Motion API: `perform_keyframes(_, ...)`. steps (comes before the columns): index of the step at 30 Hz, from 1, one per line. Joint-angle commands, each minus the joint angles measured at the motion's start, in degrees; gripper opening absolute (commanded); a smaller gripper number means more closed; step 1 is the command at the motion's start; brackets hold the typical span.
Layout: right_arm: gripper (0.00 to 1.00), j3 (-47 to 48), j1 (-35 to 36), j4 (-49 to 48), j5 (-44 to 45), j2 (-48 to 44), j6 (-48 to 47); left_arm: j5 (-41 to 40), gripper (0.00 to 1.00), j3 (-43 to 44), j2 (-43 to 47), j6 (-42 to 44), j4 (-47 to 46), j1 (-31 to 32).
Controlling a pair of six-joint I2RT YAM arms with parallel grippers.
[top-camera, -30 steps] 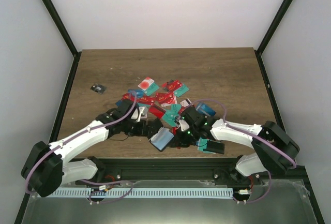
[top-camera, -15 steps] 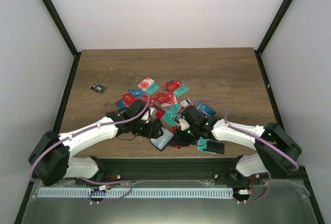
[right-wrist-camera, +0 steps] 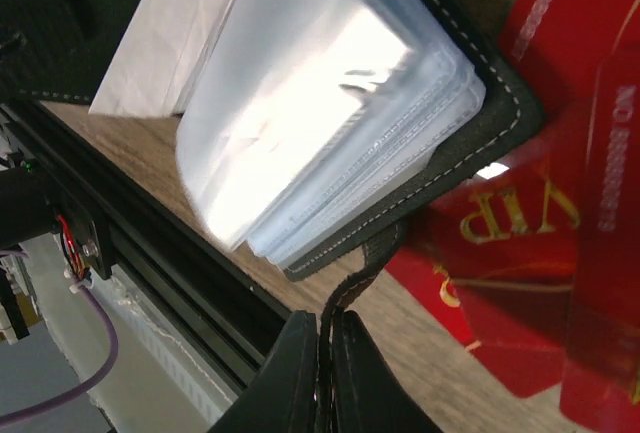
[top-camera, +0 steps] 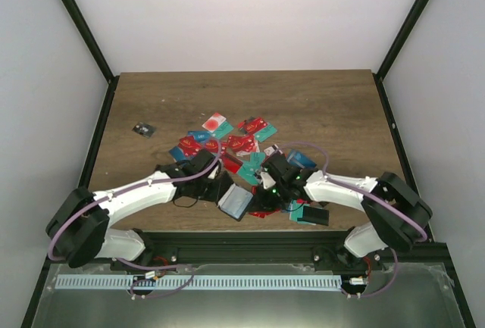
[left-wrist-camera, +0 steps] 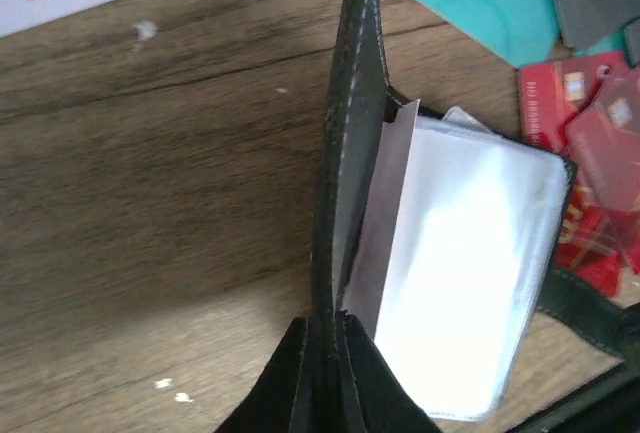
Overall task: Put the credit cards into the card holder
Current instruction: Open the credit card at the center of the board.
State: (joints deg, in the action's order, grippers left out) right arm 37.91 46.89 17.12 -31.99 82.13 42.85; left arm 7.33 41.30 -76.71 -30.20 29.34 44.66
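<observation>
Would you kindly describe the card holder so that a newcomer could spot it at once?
Start at the table's near edge, just this side of the card pile. Between the left gripper and right gripper sits the card holder, open; it alone shows shiny clear pockets inside a black cover.

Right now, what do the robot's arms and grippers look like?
The left arm and right arm match: white link shells, round black joints, a purple cable looping along each. The left gripper and right gripper have slim matte-black fingers. A small green light glows near the right wrist.
</observation>
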Motion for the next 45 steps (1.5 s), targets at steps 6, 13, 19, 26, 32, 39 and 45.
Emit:
perform_keyframes(6,0.01,9.36,-4.69,1.67,1.43,10.94,-6.99,-10.08,0.1,-1.68,2.78,-8.31,7.72,-0.52)
perform_keyframes(13,0.05,15.83,-6.93,5.47,1.8,18.11,-11.72,-8.15,0.32,-0.68,-1.05,-9.32,10.62,-0.71)
perform_keyframes(19,0.22,17.27,-7.17,8.34,1.54,15.74,-13.17,-5.71,0.54,1.39,2.99,-9.52,12.84,-0.78)
perform_keyframes(26,0.39,19.27,-7.24,12.61,2.91,11.08,-13.01,-7.14,0.6,7.63,6.28,-8.65,19.08,-1.19)
perform_keyframes(32,0.47,16.47,-7.17,6.64,-2.75,5.85,-6.34,-8.08,0.55,7.01,4.38,-5.86,18.84,-3.34)
perform_keyframes(39,0.52,10.01,-5.87,-8.79,-9.76,4.03,4.59,-12.25,0.38,6.88,2.05,-4.06,19.25,-3.71)
perform_keyframes(45,0.53,11.6,-2.47,-13.1,-10.3,10.67,6.76,-12.04,0.3,6.39,-0.02,-4.18,18.43,-3.65)
